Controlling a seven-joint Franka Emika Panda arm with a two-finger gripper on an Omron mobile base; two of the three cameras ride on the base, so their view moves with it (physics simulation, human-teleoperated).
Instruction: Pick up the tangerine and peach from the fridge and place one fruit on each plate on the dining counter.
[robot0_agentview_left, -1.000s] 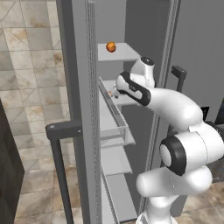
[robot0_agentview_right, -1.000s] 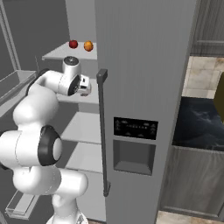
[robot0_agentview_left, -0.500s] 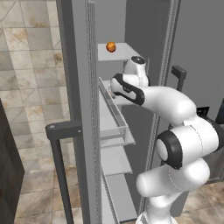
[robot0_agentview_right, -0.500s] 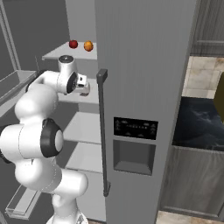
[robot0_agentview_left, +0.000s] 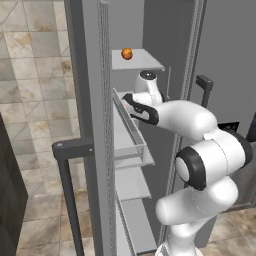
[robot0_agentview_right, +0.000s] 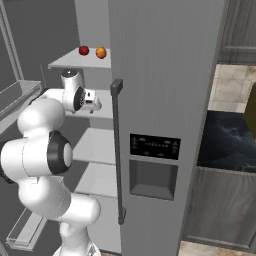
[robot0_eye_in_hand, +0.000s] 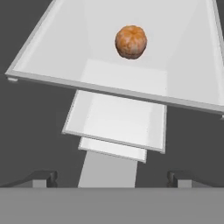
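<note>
The tangerine (robot0_eye_in_hand: 131, 41), dull orange-brown, lies alone on a pale shelf (robot0_eye_in_hand: 57, 48) of the fridge (robot0_agentview_right: 165, 75), ahead of my gripper (robot0_eye_in_hand: 111, 178). The gripper is open, its fingertips (robot0_eye_in_hand: 43, 177) wide apart with nothing between them. From the right base view the gripper (robot0_agentview_right: 94, 103) reaches in just under the top shelf (robot0_agentview_right: 70, 60). On that shelf sits the peach (robot0_agentview_right: 101, 52), orange with a yellowish blush, also visible from the left (robot0_agentview_left: 127, 53). The plates are out of view.
A dark red ball (robot0_agentview_right: 84, 50) sits right beside the peach. The open fridge door (robot0_agentview_left: 85, 100) with its clear bin (robot0_agentview_left: 132, 135) stands close on the arm's left. The closed door's handle (robot0_agentview_right: 118, 150) is at its right. The dining counter's black top (robot0_agentview_right: 225, 142) lies further right.
The arm's wrist has swung left toward the open door and a little deeper into the fridge. The jaws have stayed open and the fruits have not moved.
</note>
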